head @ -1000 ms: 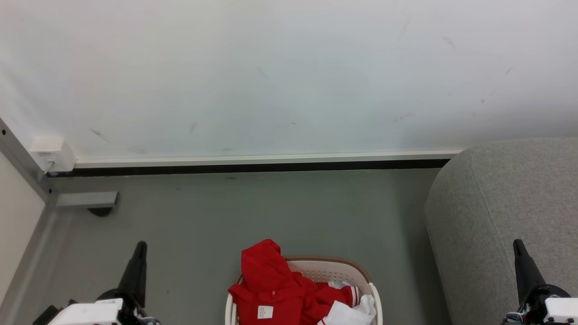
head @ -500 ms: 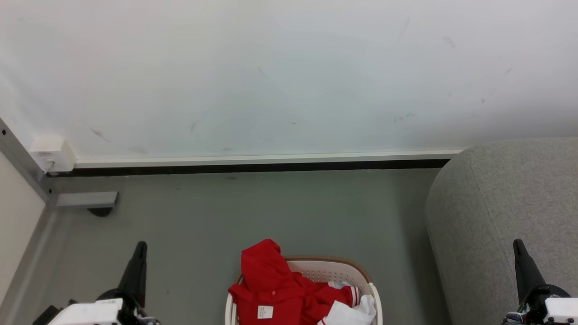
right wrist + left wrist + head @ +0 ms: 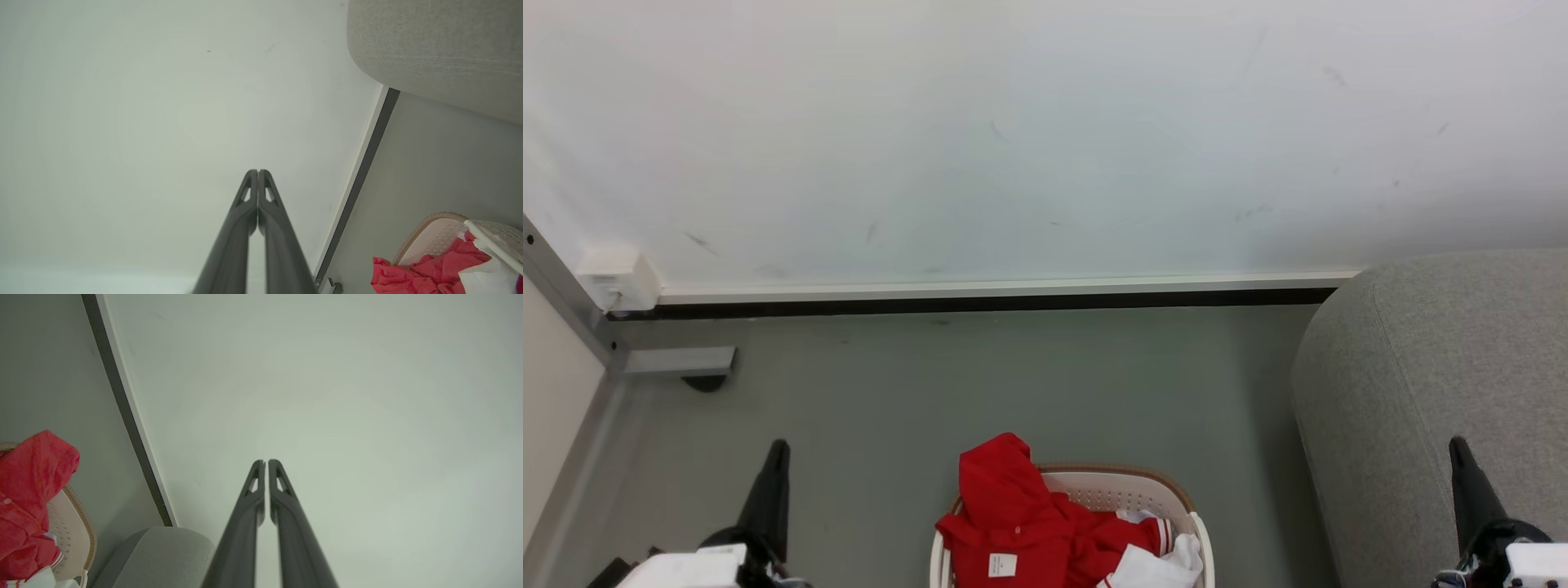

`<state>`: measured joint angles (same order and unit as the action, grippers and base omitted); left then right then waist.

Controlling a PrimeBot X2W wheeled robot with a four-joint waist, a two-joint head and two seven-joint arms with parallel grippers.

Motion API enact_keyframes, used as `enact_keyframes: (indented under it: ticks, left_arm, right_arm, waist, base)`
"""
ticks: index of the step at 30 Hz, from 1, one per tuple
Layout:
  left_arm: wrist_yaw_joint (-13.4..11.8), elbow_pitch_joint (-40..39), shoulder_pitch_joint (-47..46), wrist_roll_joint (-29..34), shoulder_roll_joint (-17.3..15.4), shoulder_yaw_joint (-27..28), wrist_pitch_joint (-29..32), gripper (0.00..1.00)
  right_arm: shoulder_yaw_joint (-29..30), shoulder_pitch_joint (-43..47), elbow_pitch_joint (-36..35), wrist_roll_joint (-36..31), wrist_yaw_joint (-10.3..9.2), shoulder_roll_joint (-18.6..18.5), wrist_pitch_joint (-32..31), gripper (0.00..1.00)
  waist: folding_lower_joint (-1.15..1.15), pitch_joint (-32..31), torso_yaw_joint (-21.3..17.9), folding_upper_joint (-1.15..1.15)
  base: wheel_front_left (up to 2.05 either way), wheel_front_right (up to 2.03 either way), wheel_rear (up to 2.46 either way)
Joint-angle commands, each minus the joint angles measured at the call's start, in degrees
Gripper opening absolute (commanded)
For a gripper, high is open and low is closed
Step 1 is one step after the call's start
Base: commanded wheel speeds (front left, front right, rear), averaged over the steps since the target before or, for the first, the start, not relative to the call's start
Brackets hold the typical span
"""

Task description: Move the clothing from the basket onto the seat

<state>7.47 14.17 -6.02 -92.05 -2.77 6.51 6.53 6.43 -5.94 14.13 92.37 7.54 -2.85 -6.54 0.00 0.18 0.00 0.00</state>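
Over the far-left rim of the basket [image 3: 1112,493] hangs a fold of the clothing [image 3: 1013,523], with the rest heaped inside (red, with white cuffs and a small label). Judging from that tangle, a pinch on one fold could haul several pieces out together, tip the light basket, or drop a trailing sleeve on the floor [image 3: 1013,384] short of the seat [image 3: 1421,367], which stands to the basket's right. The left gripper [image 3: 778,447] sits well left of the basket and the right gripper [image 3: 1456,445] well to its right, before the seat. Both have their fingers pressed together and empty. The clothing lies between them, well apart from either.
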Motion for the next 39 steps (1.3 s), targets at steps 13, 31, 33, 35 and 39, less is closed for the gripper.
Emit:
enact_keyframes:
  ticks: [13,31,33,35,39]
  left_arm:
    - [-0.7,0.9,1.0,3.0,0.2,-1.4,-2.9,1.00]
    - [-5.4,-1.2,1.6,22.1,0.1,-4.4,-7.4,1.00]
    - [-5.7,-1.1,1.7,24.5,0.1,-4.8,-7.9,1.00]
    - [-6.0,-1.0,1.7,27.2,0.1,-5.2,-8.3,1.00]
    - [-6.5,-0.7,1.6,32.8,0.0,-5.8,-9.2,1.00]
  right_arm:
    - [-1.5,1.1,1.2,-3.7,-0.01,0.2,2.9,1.00]
    - [-3.0,1.1,-1.3,-28.1,-0.02,0.0,7.4,1.00]
    - [-3.4,1.1,-1.4,-31.0,-0.02,0.0,7.9,1.00]
    - [-3.8,1.1,-1.4,-33.9,-0.02,0.0,8.3,1.00]
    - [-4.4,1.1,-1.2,-39.1,-0.03,0.0,9.2,1.00]
  waist:
    - [0.00,0.0,0.1,0.00]
    - [0.00,0.1,0.1,0.00]
    - [0.00,0.1,0.1,0.00]
    - [0.00,0.1,0.2,0.00]
    - [0.00,0.1,0.2,0.00]
  base:
    - [0.00,0.00,0.00]
    - [0.00,0.00,0.00]
    - [0.00,0.00,0.00]
    - [0.00,0.00,0.00]
    - [0.00,0.00,0.00]
